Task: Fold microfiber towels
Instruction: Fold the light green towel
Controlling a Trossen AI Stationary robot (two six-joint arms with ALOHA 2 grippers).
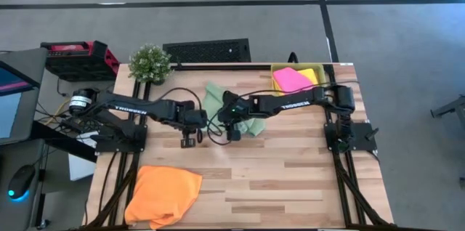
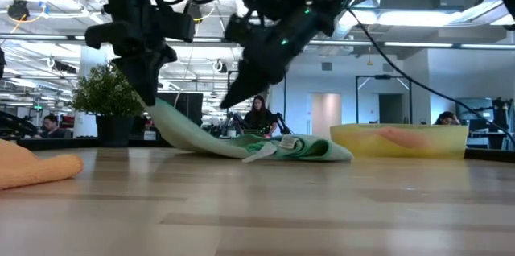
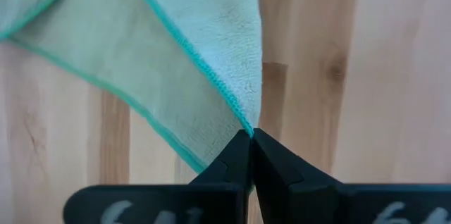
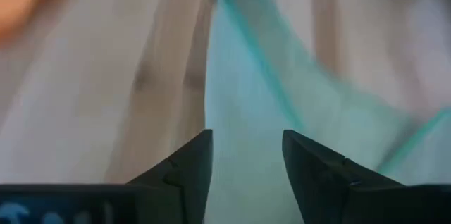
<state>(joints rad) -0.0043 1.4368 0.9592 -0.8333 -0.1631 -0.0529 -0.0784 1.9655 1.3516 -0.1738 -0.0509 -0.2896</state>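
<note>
The left tool (image 3: 250, 139) is pinched tight on a corner of the pale green towel (image 1: 215, 99), lifting that edge off the table (image 1: 290, 180) near its middle, probably to carry it over for a fold. The right tool (image 4: 246, 157) hangs just above the same towel with its jaws parted and nothing between them, likely ready to take another corner. The low view shows the cloth rising as a slope from a bunched heap, which the high view hides under the arms. The high view shows the orange towel (image 1: 163, 195) at the near left and the pink towel (image 1: 292, 80) lying in the yellow tray (image 1: 314, 67) at the far right.
</note>
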